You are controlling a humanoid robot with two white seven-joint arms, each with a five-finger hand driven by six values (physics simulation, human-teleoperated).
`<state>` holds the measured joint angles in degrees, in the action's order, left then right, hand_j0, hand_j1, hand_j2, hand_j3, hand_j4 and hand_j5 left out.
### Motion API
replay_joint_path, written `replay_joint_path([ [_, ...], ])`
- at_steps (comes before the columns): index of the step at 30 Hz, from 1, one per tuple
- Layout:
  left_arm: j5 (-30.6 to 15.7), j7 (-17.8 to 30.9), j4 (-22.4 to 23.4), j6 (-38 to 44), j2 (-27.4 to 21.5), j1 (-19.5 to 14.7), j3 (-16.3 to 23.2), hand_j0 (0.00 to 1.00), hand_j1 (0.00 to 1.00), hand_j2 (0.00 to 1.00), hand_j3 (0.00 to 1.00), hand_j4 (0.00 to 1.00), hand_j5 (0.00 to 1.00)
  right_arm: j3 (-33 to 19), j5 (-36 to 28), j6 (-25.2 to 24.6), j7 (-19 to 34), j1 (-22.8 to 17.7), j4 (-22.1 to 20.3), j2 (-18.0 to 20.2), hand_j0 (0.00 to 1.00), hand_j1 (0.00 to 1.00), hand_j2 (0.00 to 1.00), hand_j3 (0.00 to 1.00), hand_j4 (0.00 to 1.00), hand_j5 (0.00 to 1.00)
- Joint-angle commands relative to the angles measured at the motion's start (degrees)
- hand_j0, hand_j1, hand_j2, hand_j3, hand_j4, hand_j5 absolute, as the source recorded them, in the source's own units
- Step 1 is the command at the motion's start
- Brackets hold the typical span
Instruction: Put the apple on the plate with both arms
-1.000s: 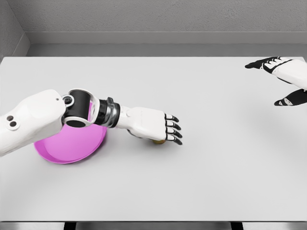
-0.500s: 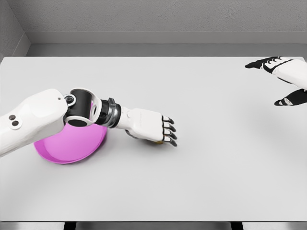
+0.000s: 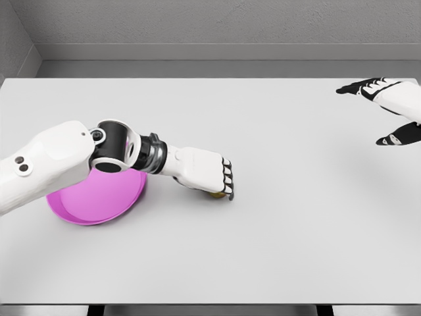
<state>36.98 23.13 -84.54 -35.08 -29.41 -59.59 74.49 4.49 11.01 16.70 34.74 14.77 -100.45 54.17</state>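
Left hand (image 3: 205, 172) is seen just left of frame centre, palm down, fingers (image 3: 227, 179) curled downward over the apple (image 3: 216, 194). Only a small yellowish sliver of the apple is visible under the fingertips, low on the tabletop (image 3: 276, 230); the rest is hidden by the hand. The hand is closed around the apple, though whether the fruit is lifted or resting on the tabletop cannot be told.

Left arm enters from the lower left edge; its white forearm and black elbow joint are laid across the upper part of the plate (image 3: 99, 201). The plate is pink, shown at left of frame, sitting on the tabletop, partly covered by the arm. The apple is located just right of the plate's rim, apart from it, not on it.

Right hand (image 3: 385, 108) is seen at the upper right edge of frame, well apart from the apple and plate. Its fingers are spread with black tips showing, and nothing is held. It is positioned over the far right corner of the tabletop.

The tabletop is a plain light grey, with a grey wall shown behind it along the top of frame.
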Motion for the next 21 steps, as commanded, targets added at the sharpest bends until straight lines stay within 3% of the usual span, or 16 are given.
replay_joint_path([
  [1,-0.2,0.0,0.2,0.1,0.1,0.0,0.0,0.64,0.64,0.64,0.64,0.64,0.64,0.0,-0.2,-0.1,0.0,0.1,0.0,0.1,1.0,1.0,1.0,1.0,1.0,1.0],
  [21,0.5,0.0,2.6,0.1,0.9,0.7,0.5,0.4,0.4,0.4,0.4,0.4,0.4,0.0,-0.2,-0.1,0.0,0.1,0.0,0.1,1.0,1.0,1.0,1.0,1.0,1.0],
])
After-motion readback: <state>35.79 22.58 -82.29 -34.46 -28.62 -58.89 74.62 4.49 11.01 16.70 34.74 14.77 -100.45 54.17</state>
